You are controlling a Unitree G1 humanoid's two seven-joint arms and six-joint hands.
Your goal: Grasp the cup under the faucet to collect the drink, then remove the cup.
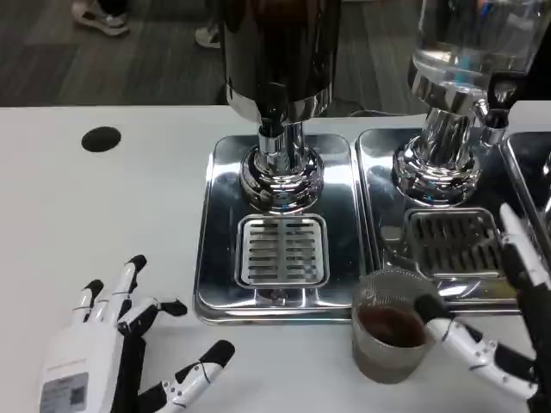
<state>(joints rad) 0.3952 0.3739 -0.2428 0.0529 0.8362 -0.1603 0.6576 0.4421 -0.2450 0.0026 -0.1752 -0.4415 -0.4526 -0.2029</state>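
1. Standing on the white table, one clear cup holds a dark drink in its lower part; it sits just in front of the seam between the left and middle steel trays, clear of both faucets.
2. Right hand: one white-and-black finger reaches to the cup's right rim, another rises beside the middle tray. The fingers are spread and do not wrap the cup; the picture's right edge cuts off most of the hand.
3. Left hand: held above the table at lower left, well apart from the cup, fingers fanned out and holding nothing; the bottom edge crops its wrist.
4. Three drip trays: the left tray and the middle tray, each with one slotted grate; the right tray runs past the frame edge.
5. Two dispensers: a dark dispenser on the left tray and a clear dispenser on the middle tray, both cut off at the top.
6. One black round mark lies on the table at far left; whether it is a hole or a disc cannot be told.
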